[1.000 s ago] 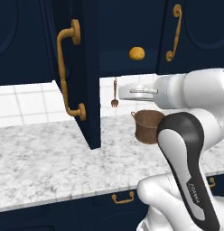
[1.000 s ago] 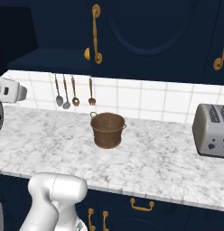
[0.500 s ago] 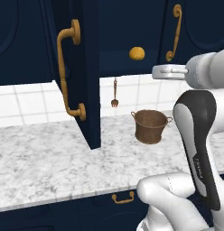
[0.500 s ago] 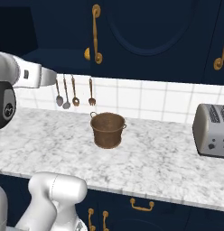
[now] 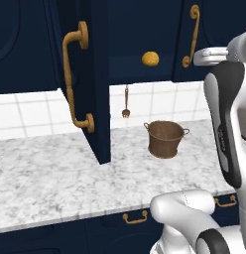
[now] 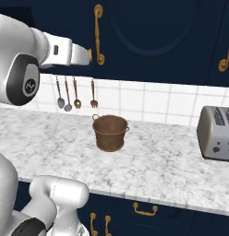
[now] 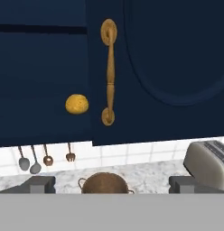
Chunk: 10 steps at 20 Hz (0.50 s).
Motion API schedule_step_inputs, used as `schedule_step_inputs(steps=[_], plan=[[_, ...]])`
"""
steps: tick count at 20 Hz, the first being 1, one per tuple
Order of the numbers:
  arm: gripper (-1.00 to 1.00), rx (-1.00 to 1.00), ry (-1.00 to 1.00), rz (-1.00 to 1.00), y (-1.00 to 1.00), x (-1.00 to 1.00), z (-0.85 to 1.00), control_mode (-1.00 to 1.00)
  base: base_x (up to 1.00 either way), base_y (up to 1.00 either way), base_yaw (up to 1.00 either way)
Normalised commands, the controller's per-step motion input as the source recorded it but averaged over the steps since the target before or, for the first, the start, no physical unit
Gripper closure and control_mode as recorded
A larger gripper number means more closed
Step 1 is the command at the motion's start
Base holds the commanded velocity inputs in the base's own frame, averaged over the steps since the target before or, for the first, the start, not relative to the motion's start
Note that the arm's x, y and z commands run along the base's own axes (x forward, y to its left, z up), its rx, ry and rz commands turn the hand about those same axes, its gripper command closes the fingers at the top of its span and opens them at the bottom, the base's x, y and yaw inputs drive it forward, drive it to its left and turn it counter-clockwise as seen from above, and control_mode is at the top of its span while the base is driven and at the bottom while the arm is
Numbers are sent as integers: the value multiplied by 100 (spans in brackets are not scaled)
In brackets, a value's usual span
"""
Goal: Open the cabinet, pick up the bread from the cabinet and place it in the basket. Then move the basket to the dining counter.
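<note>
Cabinet (image 5: 95, 74) door's swung open, bread (image 5: 150, 58) sitting inside, basket (image 5: 165, 139) down on the tabletop (image 5: 50, 173), hand (image 7: 111, 184) spread wide and empty.

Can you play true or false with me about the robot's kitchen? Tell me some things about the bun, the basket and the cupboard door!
1. The bread is sitting inside the cabinet. True.
2. The left cabinet door is shut. False: it stands swung open toward the robot.
3. The basket has the bun in it. False: the basket on the marble counter looks empty.
4. The tool is pinching the bread. False: it is open and holds nothing.
5. A toaster stands on the counter to the basket's right in the right base view. True.
</note>
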Motion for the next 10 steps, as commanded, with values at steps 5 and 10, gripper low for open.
schedule_step_inputs(steps=[5, 10], plan=[[-100, 0, 1, -1, -3, 76, -10, -100, 0, 0, 0], [-100, 2, 0, 0, 0, 90, -3, -100, 0, 0, 0]])
